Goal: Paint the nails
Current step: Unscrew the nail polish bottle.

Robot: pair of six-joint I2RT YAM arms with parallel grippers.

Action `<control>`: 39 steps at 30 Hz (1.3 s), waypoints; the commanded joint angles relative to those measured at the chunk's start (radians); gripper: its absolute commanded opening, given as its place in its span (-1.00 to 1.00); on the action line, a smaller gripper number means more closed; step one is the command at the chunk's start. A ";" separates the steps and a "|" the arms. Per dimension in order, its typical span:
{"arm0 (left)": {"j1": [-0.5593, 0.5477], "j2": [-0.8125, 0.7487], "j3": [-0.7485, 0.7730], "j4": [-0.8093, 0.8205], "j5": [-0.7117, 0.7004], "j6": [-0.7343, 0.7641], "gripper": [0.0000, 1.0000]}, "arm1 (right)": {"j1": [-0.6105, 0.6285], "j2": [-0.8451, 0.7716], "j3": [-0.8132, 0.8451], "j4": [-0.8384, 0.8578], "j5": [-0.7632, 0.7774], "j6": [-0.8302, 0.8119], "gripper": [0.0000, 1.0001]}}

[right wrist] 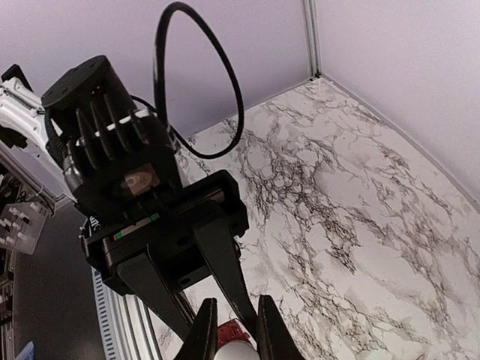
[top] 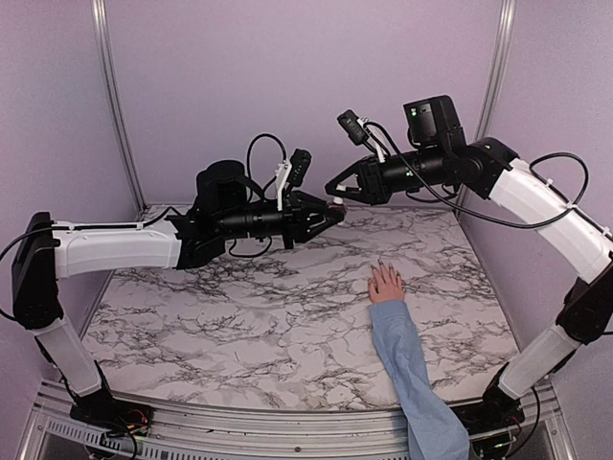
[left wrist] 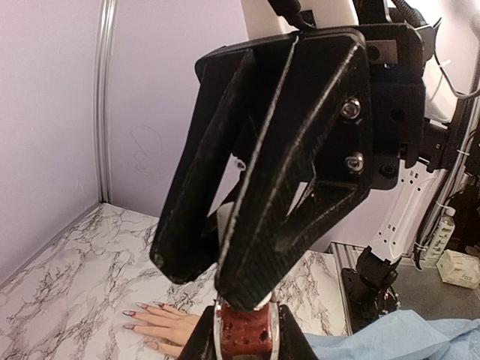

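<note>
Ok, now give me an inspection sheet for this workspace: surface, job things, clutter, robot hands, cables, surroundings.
Surface: marble-pattern tabletop, no spills seen.
Job's things: nails on a pinkish hand lying flat, in a blue sleeve; red bottle held in the air.
Clutter: nothing seen on the table.
Hands: left robot hand shut on the red bottle; right robot hand shut on its white top.
Cables: black cables loop off both arms, above the table.
Surroundings: lilac walls, metal posts.

Premises presented as a robotics lab test cell. Evidence: plain lilac walls point(top: 287, 77), aluminium corner posts point(top: 110, 96), a marble-print table point(top: 239, 316), and two cabled robot arms point(top: 124, 247) bolted to a metal rail point(top: 239, 422).
</note>
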 commanded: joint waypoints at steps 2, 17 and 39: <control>-0.007 -0.004 0.071 0.009 0.163 -0.009 -1.00 | 0.014 -0.010 0.040 -0.002 -0.195 -0.149 -1.00; -0.003 -0.039 0.054 0.011 0.175 -0.025 -1.00 | 0.014 -0.055 0.009 0.032 -0.208 -0.132 -0.19; -0.010 -0.090 -0.026 -0.059 -0.180 0.103 -1.00 | 0.011 -0.015 0.004 0.041 0.030 0.174 0.03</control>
